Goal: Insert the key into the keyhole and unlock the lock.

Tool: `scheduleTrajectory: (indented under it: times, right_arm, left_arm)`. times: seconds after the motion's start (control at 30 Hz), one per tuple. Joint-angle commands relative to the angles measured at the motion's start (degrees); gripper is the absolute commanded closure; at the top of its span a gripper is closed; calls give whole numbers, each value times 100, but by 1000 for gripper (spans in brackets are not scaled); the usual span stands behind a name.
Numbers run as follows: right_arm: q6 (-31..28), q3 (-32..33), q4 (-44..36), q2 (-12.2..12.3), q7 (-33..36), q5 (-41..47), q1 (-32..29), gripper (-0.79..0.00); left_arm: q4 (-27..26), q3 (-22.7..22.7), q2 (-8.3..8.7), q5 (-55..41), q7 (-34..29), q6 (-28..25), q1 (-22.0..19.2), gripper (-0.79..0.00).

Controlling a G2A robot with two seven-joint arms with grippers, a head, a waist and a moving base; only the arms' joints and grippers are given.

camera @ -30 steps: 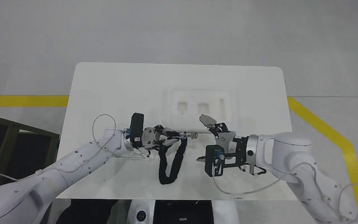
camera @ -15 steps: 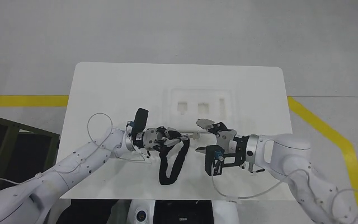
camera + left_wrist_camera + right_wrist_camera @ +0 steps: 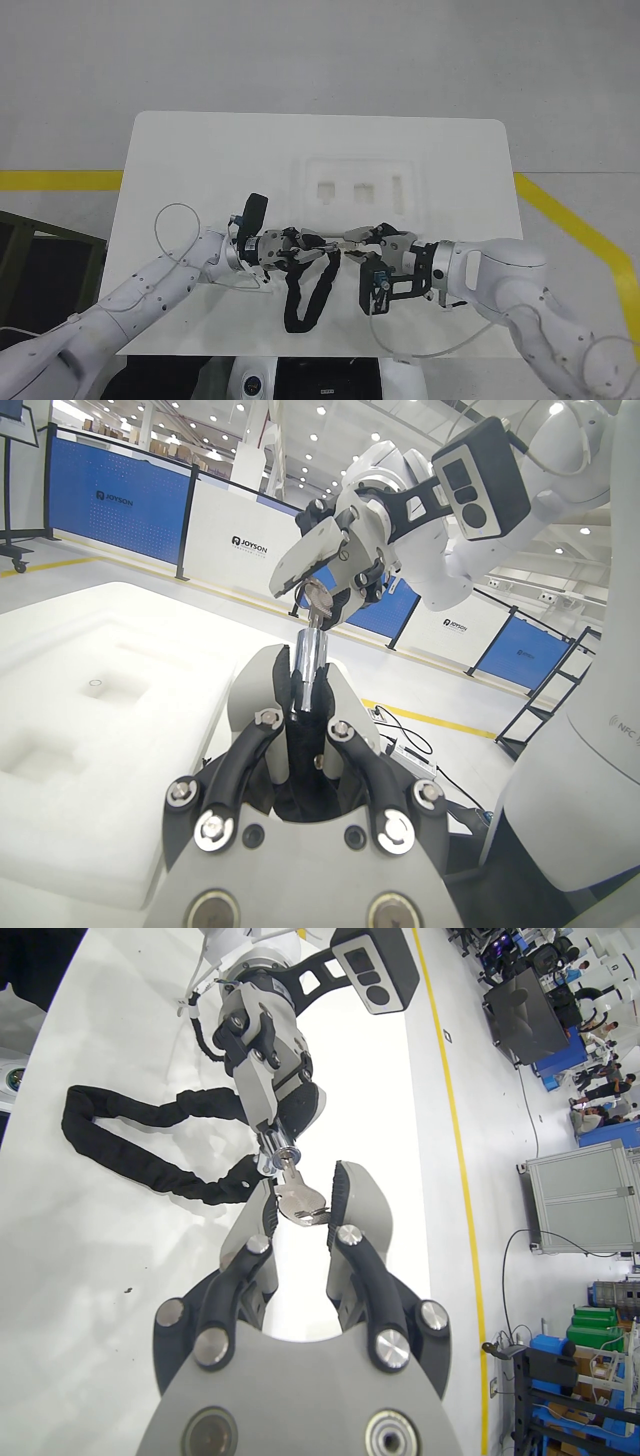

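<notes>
My left gripper (image 3: 300,243) is shut on the lock's chrome cylinder (image 3: 310,660), held a little above the table with its keyhole end pointing at the other arm. The lock's black sleeved chain (image 3: 305,295) hangs down in a loop onto the table. The right gripper (image 3: 302,1193) is closing on the head of the silver key (image 3: 300,1205). The key's blade sits in the keyhole at the end of the cylinder (image 3: 280,1155). Both grippers meet near the table's front middle, with the key (image 3: 350,245) between them.
A white foam tray (image 3: 355,185) with several recesses lies just behind the grippers on the white table (image 3: 180,150). The chain loop takes up the table's front middle. Free surface lies to the left, right and back.
The right gripper has moved left toward the lock and turned, and the key's blade has stayed in the keyhole. The left gripper with the lock shifted slightly right.
</notes>
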Motion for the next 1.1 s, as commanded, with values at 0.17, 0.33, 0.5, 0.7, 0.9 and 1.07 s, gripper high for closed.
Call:
scheduleTrajectory:
  times: [0.17,0.33,0.5,0.7,0.9,1.07]
  right_arm:
    - [-156,-15,164,-28,248,771,54,0]
    - [-185,-62,297,-52,701,1539,143,0]
    - [-135,-158,433,-70,1232,2339,252,0]
    - [436,-269,708,-98,1964,3622,336,0]
    - [841,-315,694,-101,2449,4485,367,0]
    - [1069,-305,651,-89,2756,4890,360,0]
  left_arm:
    - [14,-185,-45,256,1,2,102,0]
    - [22,-278,-71,468,1,2,161,0]
    - [13,-363,-97,579,1,2,203,0]
    - [-11,-487,-128,669,1,2,281,0]
    - [-24,-605,-147,729,1,2,367,0]
    - [-24,-682,-162,779,1,2,419,0]
